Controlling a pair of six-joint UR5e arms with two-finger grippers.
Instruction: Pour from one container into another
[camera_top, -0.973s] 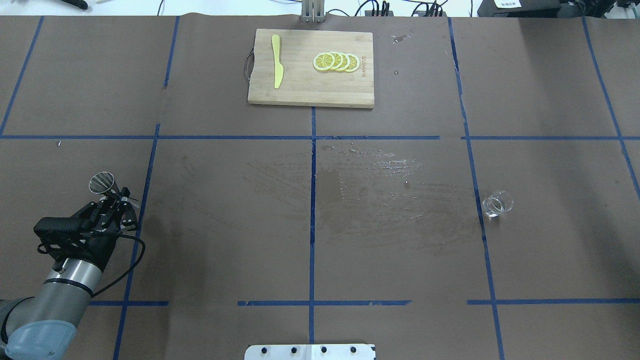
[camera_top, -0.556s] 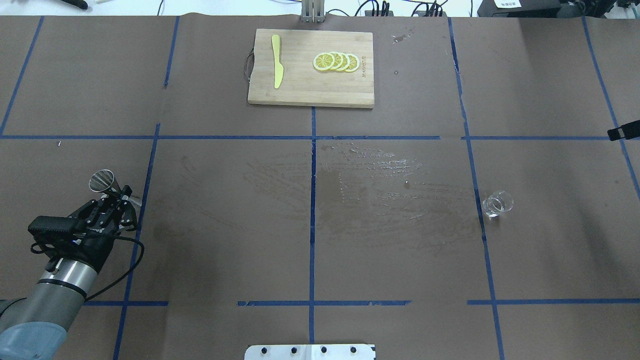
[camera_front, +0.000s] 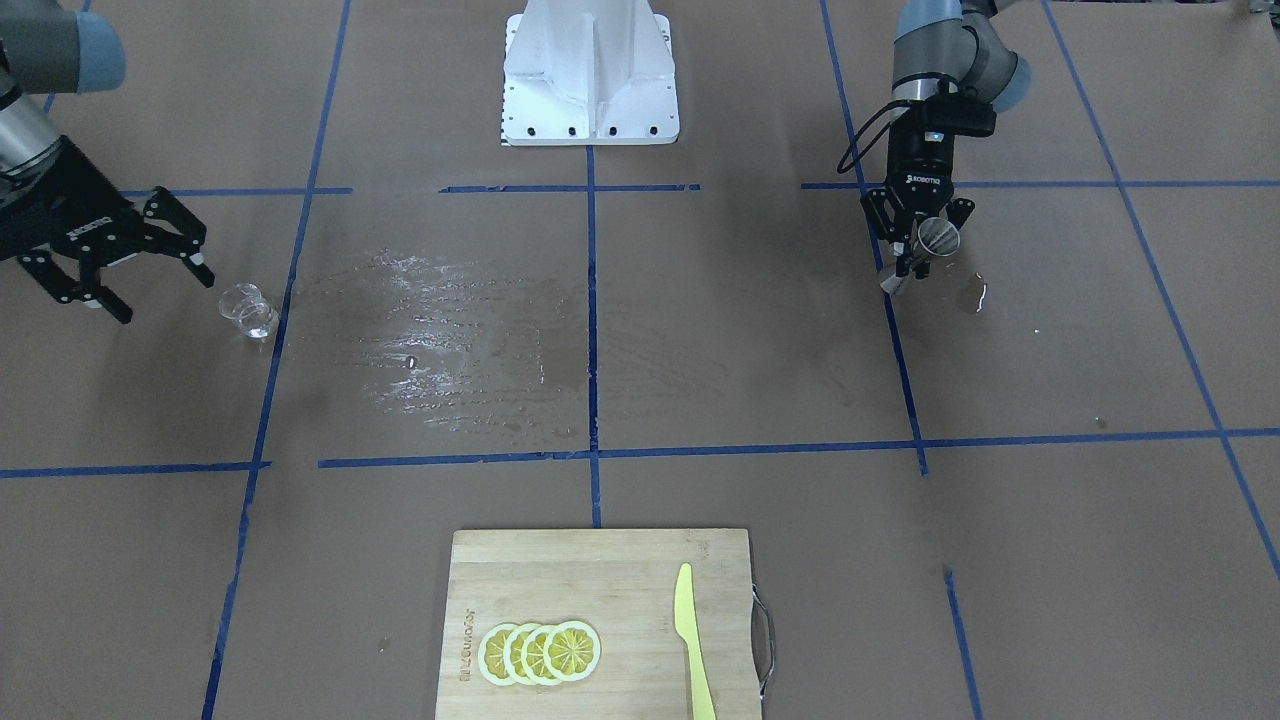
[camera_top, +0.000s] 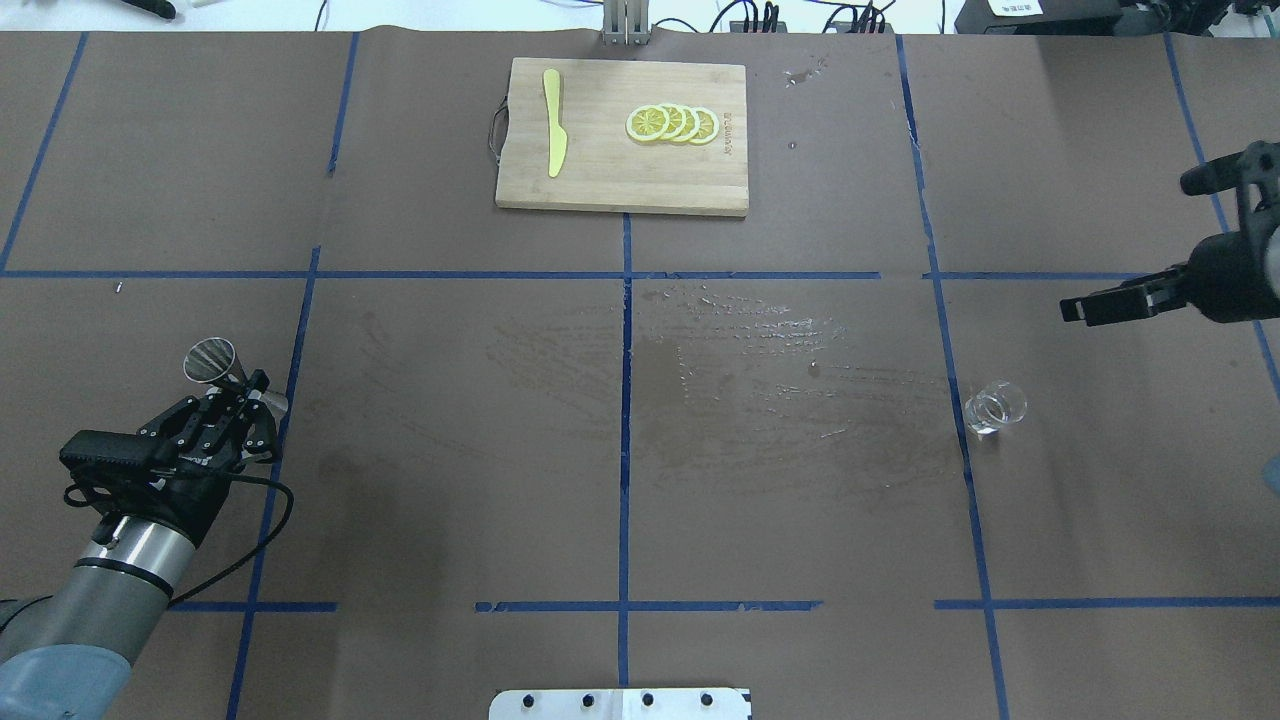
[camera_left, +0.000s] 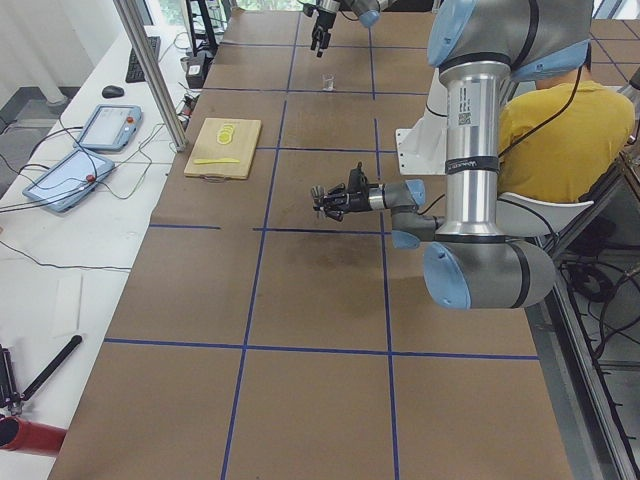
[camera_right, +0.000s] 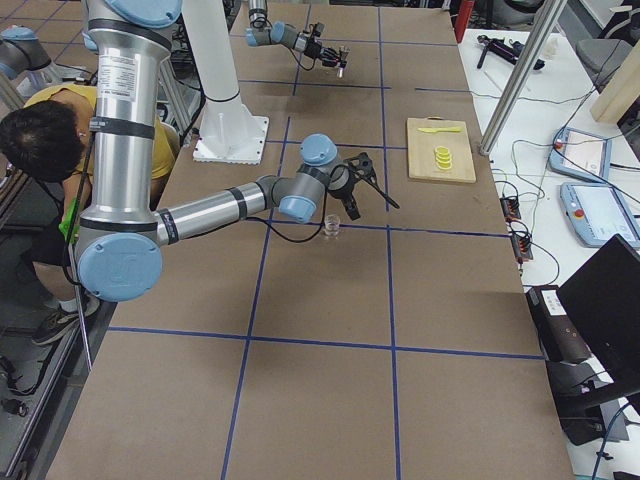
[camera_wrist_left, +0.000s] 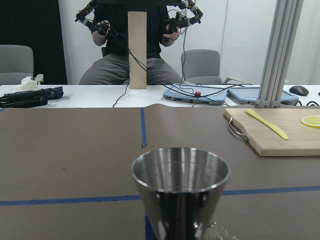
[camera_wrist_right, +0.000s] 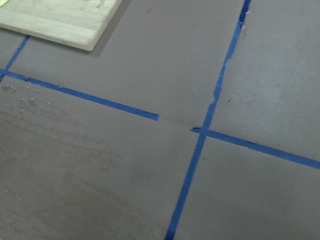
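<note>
1. Your left tool (camera_top: 245, 398) was clamped on the steel jigger (camera_top: 210, 362) at its narrow waist, and the jigger stood upright in the left wrist view.
2. Your right tool (camera_front: 163, 298) had its jaws wide apart and held nothing.
3. The glass cup (camera_front: 247, 308) stood on the bench (camera_front: 700, 380) well below that open tool without touching it. It was well apart from the jigger, beyond a wet patch (camera_front: 440, 330).
4. You could not tell whether the cup or the jigger held any liquid.
</note>
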